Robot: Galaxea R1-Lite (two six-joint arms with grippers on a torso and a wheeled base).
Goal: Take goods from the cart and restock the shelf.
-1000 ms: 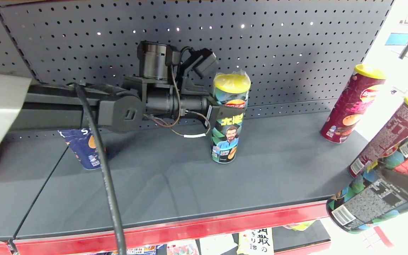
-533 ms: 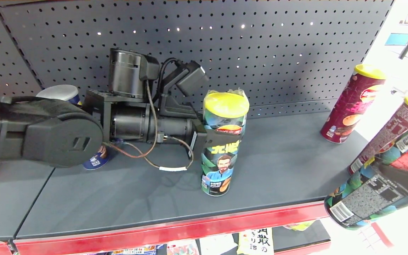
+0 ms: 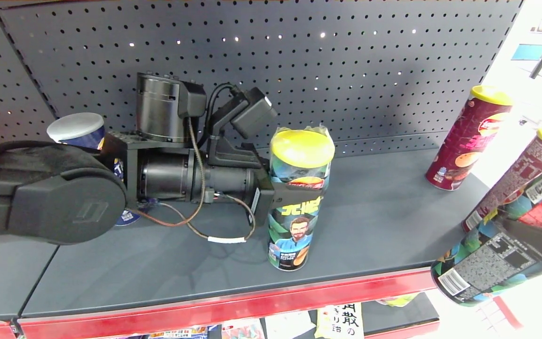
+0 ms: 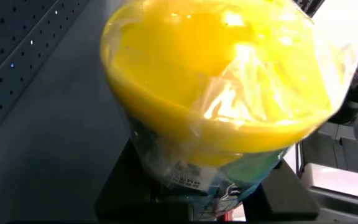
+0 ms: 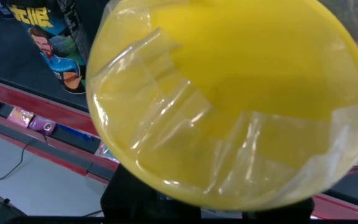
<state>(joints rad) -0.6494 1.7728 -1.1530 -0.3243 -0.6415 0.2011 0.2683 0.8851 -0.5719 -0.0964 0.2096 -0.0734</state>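
Observation:
A green chip can [image 3: 294, 212] with a yellow lid [image 4: 222, 74] stands upright near the front of the grey shelf [image 3: 370, 221]. My left gripper [image 3: 294, 186] is shut on its upper half, coming in from the left. At the lower right, beyond the shelf's end, my right gripper [image 3: 532, 238] is shut on a second green can [image 3: 482, 266], which is tilted with its yellow lid [image 5: 229, 93] up and to the right. The right wrist view also catches the first green can [image 5: 48, 43] above the red shelf edge [image 5: 17, 93].
A maroon can [image 3: 468, 141] stands at the shelf's right end. Another maroon can [image 3: 511, 188] leans just behind the one my right gripper holds. A blue can with a white lid [image 3: 75, 132] stands at the back, behind the left arm. A pegboard wall [image 3: 346, 70] backs the shelf.
The left arm has drawn back, bringing the green can from the middle of the shelf toward its front edge. The right arm and its can have barely moved.

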